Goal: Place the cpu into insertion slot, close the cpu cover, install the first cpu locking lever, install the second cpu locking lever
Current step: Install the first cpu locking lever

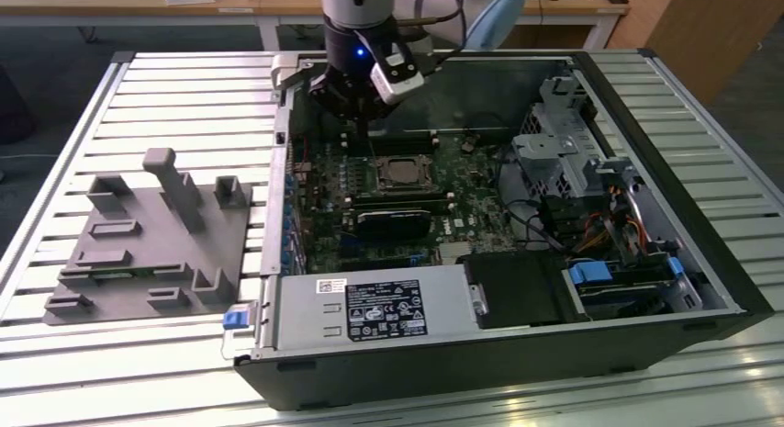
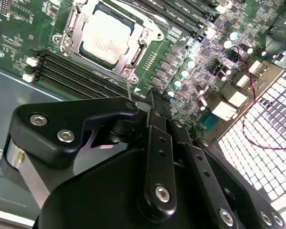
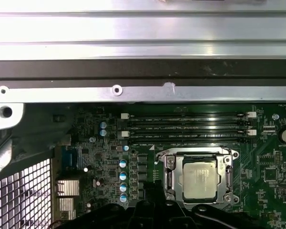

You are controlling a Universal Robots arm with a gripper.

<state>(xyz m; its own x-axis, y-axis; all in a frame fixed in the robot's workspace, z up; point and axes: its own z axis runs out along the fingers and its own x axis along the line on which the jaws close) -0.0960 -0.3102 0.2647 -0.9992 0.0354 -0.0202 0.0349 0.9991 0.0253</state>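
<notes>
The cpu (image 3: 199, 179) sat flat in the insertion slot (image 3: 179, 181) on the green motherboard (image 1: 472, 202), its silver-grey top facing up; the cpu cover (image 3: 170, 174) lay down around it, its silvery frame bordering the chip on all sides. In the exterior view the gripper (image 1: 367, 115) hung inside the open computer case (image 1: 686, 170), above the board and just beyond the socket, toward the case's far wall. In the second wrist view a thin wire locking lever (image 2: 128, 86) rose from a corner of the cover frame up to the tip of the gripper; whether the gripper was spread, pressed together or pinching that lever, I could not tell. Long black memory slots (image 3: 186, 126) ran beside the socket; the case rested on a slatted metal table (image 1: 147, 96), with a grey moulded fixture (image 1: 147, 234) at the exterior view's left, well apart from the gripper.
</notes>
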